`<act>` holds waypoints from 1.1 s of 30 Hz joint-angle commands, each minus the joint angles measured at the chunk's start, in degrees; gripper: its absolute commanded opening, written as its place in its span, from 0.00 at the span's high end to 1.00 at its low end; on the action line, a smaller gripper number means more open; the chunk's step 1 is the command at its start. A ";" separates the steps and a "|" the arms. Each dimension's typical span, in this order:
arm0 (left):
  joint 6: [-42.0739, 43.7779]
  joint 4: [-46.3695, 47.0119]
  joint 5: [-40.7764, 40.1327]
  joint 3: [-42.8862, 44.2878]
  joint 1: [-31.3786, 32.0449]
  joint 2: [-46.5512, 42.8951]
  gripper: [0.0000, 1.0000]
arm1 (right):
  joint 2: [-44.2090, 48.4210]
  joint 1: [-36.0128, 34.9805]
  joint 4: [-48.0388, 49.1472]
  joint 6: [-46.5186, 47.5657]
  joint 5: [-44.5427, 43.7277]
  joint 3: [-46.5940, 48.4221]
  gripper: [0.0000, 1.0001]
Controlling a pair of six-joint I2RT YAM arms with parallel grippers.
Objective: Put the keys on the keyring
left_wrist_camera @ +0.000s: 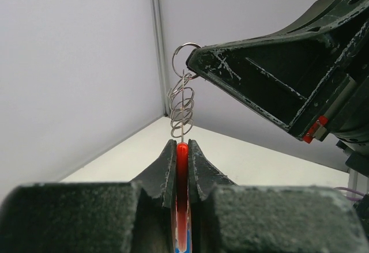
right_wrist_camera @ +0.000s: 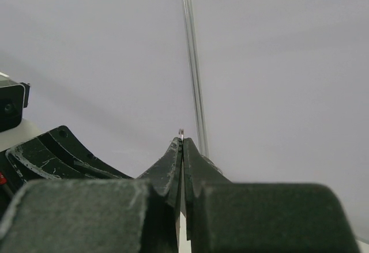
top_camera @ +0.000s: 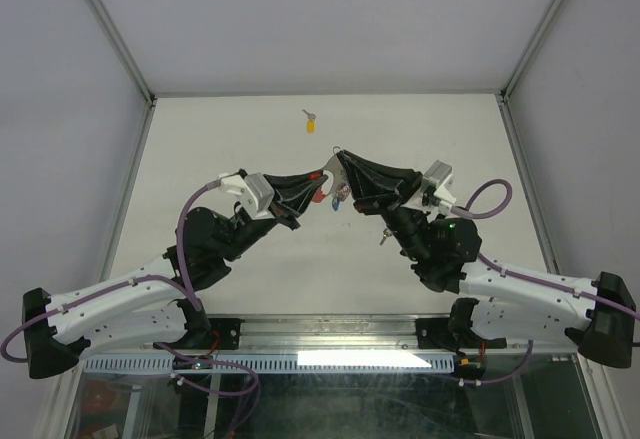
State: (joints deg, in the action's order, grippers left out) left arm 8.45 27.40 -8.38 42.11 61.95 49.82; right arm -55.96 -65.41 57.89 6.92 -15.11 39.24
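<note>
Above the middle of the desk (top_camera: 220, 149), the keyring (left_wrist_camera: 182, 106) hangs stretched between both arms. The left jaws pinch its red strip (left_wrist_camera: 182, 166), and the right jaws pinch its top ring (left_wrist_camera: 173, 61). A yellow key (top_camera: 311, 124) lies far back; I think one arm must fetch it next.

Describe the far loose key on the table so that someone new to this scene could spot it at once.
On the white table, look at the far stretch beyond the left gripper and right gripper, which hold the keyring between them. A tiny key lies there alone, near the far edge. Its yellow head sets it apart: another key lies by the right arm.
</note>
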 commanded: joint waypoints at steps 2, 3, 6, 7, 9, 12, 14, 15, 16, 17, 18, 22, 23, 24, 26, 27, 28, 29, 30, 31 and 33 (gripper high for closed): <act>-0.61 1.59 -1.87 3.19 0.52 -1.29 1.00 | 2.00 -0.33 2.77 -0.55 0.48 -0.22 1.00; -0.82 1.60 -1.50 3.28 0.54 -1.26 1.00 | 1.93 -0.35 3.09 -0.51 0.41 -0.44 1.00; -1.15 1.61 -0.18 3.65 0.54 -1.01 1.00 | 1.50 -0.25 4.27 -0.03 0.31 -0.98 1.00; -1.15 1.61 0.51 3.76 0.54 -0.89 1.00 | 1.29 -0.31 4.66 0.06 0.24 -1.13 1.00; -1.28 1.61 1.96 3.94 0.54 -0.67 1.00 | 0.82 -0.26 5.58 0.19 0.18 -1.39 1.00; -1.50 1.60 3.28 3.95 0.58 -0.38 1.00 | 0.06 -0.27 7.24 0.45 0.19 -1.73 1.00; -1.59 1.57 3.77 3.87 0.62 -0.38 1.00 | -0.42 -0.25 8.23 0.55 0.26 -1.80 1.00; -1.59 1.43 3.81 3.79 0.70 -0.39 1.00 | -0.52 -0.25 8.55 0.63 0.26 -1.69 1.00; -1.61 1.32 3.93 3.77 0.76 -0.40 1.00 | -0.63 -0.25 8.74 0.71 0.38 -1.70 1.00; -1.59 1.21 4.02 3.77 0.79 -0.36 1.00 | -0.68 -0.27 8.85 0.85 0.43 -1.65 1.00; -1.59 1.17 4.15 3.78 0.80 -0.41 1.00 | -0.72 -0.25 8.82 1.02 0.50 -1.56 1.00; -1.59 1.16 4.50 3.90 0.97 -0.34 1.00 | -0.97 -0.29 8.61 1.49 0.41 -1.43 1.00; -1.63 1.17 4.51 3.94 0.98 -0.34 1.00 | -1.01 -0.25 8.52 1.52 0.31 -1.48 1.00; -1.53 1.17 4.59 4.02 0.98 -0.32 1.00 | -1.03 -0.25 8.43 1.56 0.25 -1.52 1.00; -1.50 1.17 4.65 3.96 0.98 -0.34 1.00 | -1.16 -0.31 8.00 1.76 0.17 -1.45 1.00; -1.50 1.17 4.69 4.08 0.98 -0.26 1.00 | -1.16 -0.30 7.76 1.86 0.15 -1.39 1.00; -1.52 1.12 4.78 4.04 1.05 -0.33 1.00 | -1.24 -0.30 7.55 1.94 0.06 -1.36 1.00; -1.51 1.16 4.78 4.04 1.06 -0.34 1.00 | -1.25 -0.30 7.32 2.08 0.08 -1.24 1.00; -1.46 1.17 4.87 4.04 1.06 -0.34 1.00 | -1.35 -0.25 7.11 2.13 -0.03 -1.28 1.00; -1.50 1.08 4.99 4.04 1.06 -0.34 1.00 | -1.41 -0.25 6.87 2.13 -0.09 -1.25 1.00; -1.43 0.92 5.04 4.11 1.06 -0.34 1.00 | -1.51 -0.25 6.80 2.21 -0.33 -1.20 1.00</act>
State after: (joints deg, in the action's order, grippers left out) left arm 7.81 26.13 -6.39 43.27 61.95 49.87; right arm -56.99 -65.41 63.61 7.88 -15.00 37.58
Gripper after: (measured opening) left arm 0.032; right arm 0.006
